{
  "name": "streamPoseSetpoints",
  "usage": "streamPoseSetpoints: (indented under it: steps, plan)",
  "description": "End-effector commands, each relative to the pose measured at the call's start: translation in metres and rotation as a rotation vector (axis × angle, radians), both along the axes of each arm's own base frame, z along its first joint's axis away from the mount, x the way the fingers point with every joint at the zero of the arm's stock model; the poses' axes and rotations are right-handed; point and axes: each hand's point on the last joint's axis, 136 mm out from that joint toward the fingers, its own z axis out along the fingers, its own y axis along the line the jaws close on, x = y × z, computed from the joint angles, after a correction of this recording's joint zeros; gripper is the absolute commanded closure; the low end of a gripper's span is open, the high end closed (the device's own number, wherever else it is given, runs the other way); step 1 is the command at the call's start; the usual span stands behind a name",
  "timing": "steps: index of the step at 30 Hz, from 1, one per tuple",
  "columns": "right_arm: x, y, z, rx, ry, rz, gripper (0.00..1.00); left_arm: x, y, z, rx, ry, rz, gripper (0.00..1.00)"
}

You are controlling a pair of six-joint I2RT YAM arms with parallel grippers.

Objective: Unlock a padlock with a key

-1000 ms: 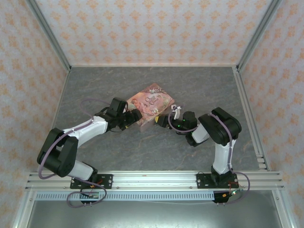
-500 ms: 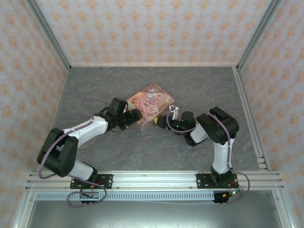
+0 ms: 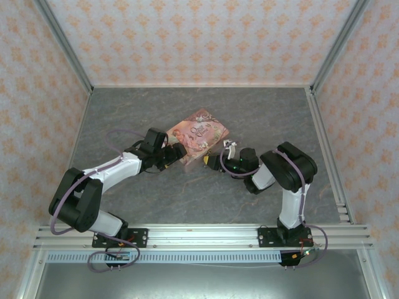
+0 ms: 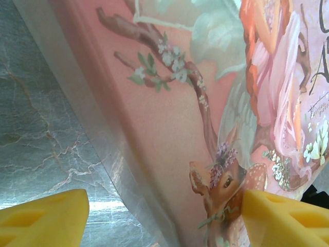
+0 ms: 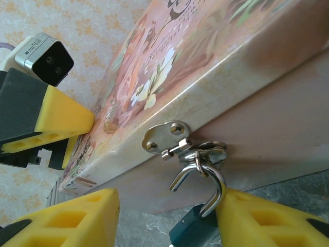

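The blue padlock hangs by its silver shackle from the hasp on the pink tin's side. The shackle stands open, one end free. My right gripper is open around the padlock, and its right finger touches the shackle and body. I cannot make out a key. In the top view, my right gripper sits at the near edge of the tin. My left gripper is open astride the tin's left edge, one finger over the lid. It is at the tin's left corner.
The tin lies in the middle of a grey marbled table. Patterned walls and metal rails close in the table's sides. The left wrist's camera and finger rest by the lid's left corner.
My right gripper has edged slightly left and nearer along the tin's near edge. The left arm and the tin have not moved.
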Motion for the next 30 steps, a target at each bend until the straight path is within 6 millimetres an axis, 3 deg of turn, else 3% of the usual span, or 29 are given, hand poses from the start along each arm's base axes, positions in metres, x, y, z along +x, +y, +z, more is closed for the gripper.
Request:
streamPoseSetpoints:
  steps: [1,14,30]
  plan:
    - [-0.005,0.010,0.037,0.060,-0.137,0.056,0.50,-0.028,0.018,-0.039,0.116,0.141,0.018,0.22]
    - [0.000,0.007,0.022,0.042,-0.081,0.032,0.71,-0.030,0.019,-0.039,0.122,0.144,0.019,0.22]
    - [0.011,-0.006,0.016,0.041,-0.027,-0.055,0.89,-0.031,0.022,-0.039,0.135,0.140,0.022,0.22]
